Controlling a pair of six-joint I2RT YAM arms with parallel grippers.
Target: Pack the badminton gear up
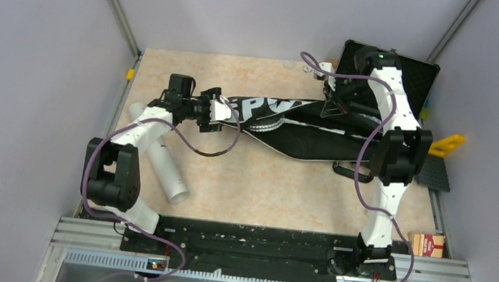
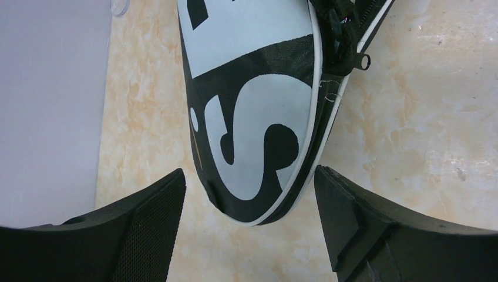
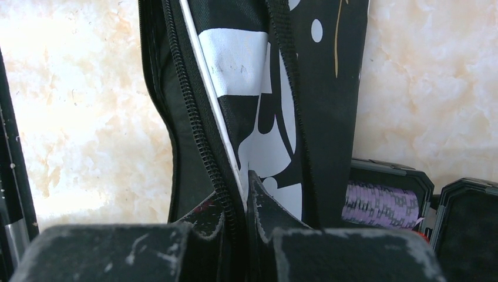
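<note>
The left gripper (image 2: 249, 182) hangs wide open over the rounded end of the black "SPORT" racket bag (image 2: 258, 117). The bag's tip lies between its two fingers and touches neither. The right gripper (image 3: 245, 187) is pinched shut on the bag's edge, at the white piping (image 3: 211, 100) just beside the zipper (image 3: 197, 129). Ahead of it the bag's opening gapes.

The step looks like bracing the bag so that it can be closed. To do it well, the left gripper should drop straight down until both fingers flank the tip. It should close only when the fabric sits deep between the pads, because a nip at the very rim would probably slip off the slick cloth. Then it should hold the bag flat on the desk (image 2: 411, 117) and pull gently away from the right gripper, so the zipper line runs taut and straight.

The white tube (image 1: 162, 163) lies behind and to the side of the left gripper, well apart from the bag, and is not yet packed. The poker chip case (image 3: 411, 176) sits close beside the right gripper, so that arm's travel should stay along the bag.
</note>
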